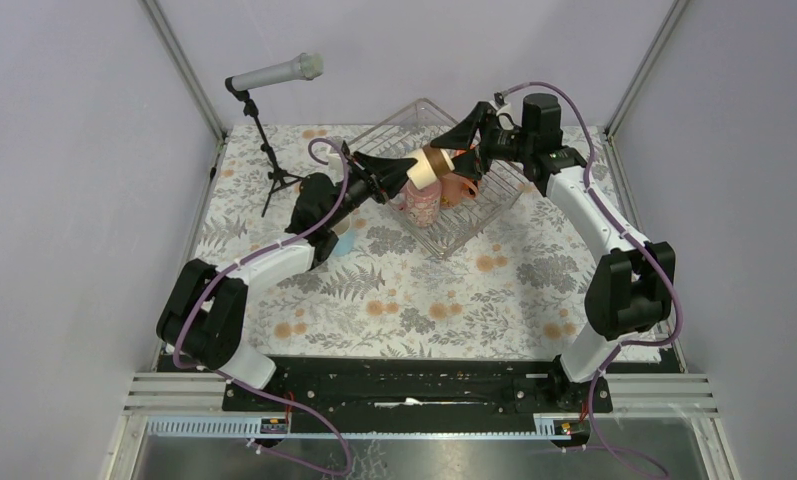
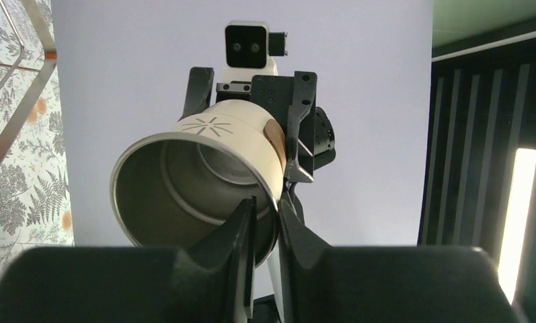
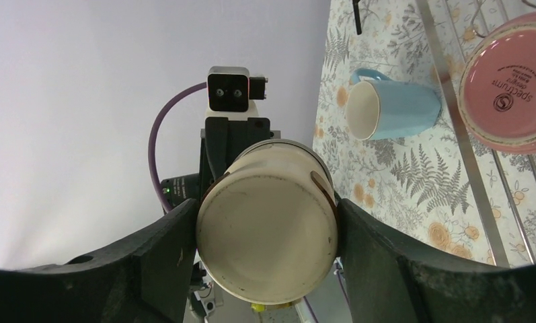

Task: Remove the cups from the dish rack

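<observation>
The cream cup (image 1: pixel 426 168) hangs in the air above the dish rack (image 1: pixel 399 118), just above the middle of the top view, bridged between both arms. Its long axis lies nearly level and runs from one gripper to the other: the steel-lined mouth faces the left gripper (image 1: pixel 406 172) and the flat base faces the right gripper (image 1: pixel 452 160). In the left wrist view the left gripper (image 2: pixel 266 222) is clenched on the lower rim of the cream cup (image 2: pixel 211 168), one finger inside the mouth and one outside. In the right wrist view the right gripper (image 3: pixel 266 208) grasps the base end of the cream cup (image 3: pixel 265 249), a finger pressed to each side of the wall. Neither arm is nearer; both touch it, so the move turns on which end lets go. The light blue mug (image 3: pixel 399 108) lies on the table beyond the rack's edge wire (image 3: pixel 468 141), on the left arm's side, so the left arm probably carries the cup away along that axis, once the right jaws open.
</observation>
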Action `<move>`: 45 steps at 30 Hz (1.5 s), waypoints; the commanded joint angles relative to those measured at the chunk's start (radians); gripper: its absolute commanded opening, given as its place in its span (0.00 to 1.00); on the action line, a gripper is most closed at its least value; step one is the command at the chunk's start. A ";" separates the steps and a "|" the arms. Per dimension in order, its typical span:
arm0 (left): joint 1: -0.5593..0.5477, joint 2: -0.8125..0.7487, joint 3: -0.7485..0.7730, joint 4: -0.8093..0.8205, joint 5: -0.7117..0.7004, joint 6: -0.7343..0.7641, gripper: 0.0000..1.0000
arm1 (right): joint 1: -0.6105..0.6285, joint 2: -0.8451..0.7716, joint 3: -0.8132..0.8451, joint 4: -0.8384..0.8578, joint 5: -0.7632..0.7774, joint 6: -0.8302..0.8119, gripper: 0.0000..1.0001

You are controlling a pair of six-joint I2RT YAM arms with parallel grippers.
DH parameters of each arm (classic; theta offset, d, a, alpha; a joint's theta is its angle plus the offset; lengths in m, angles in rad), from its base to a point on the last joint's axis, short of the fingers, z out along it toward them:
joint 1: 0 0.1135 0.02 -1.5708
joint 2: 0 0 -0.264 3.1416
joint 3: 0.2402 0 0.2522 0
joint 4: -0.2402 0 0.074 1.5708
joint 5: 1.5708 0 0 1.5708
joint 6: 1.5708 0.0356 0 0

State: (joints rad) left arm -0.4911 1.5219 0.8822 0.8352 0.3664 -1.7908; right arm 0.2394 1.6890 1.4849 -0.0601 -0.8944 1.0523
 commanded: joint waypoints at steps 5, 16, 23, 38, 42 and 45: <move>-0.004 -0.029 0.019 0.104 0.049 0.004 0.00 | 0.003 -0.050 -0.038 0.096 -0.078 -0.013 0.35; -0.003 -0.142 0.151 -0.403 0.122 0.464 0.00 | 0.002 -0.118 0.020 -0.169 0.135 -0.195 1.00; -0.002 -0.284 0.298 -1.087 0.082 1.010 0.00 | 0.000 -0.169 0.149 -0.520 0.490 -0.440 1.00; -0.139 -0.398 0.224 -1.771 -0.556 1.214 0.00 | 0.001 -0.186 0.149 -0.579 0.620 -0.521 1.00; -0.138 -0.353 0.149 -1.755 -0.603 1.215 0.00 | 0.000 -0.197 0.130 -0.577 0.635 -0.530 1.00; -0.134 -0.301 0.128 -1.742 -0.641 1.219 0.00 | 0.001 -0.208 0.120 -0.578 0.640 -0.540 1.00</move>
State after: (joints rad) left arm -0.6277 1.1683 1.0351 -0.9077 -0.1562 -0.5911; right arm 0.2375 1.5120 1.6169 -0.6334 -0.2882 0.5468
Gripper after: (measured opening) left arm 0.031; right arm 0.995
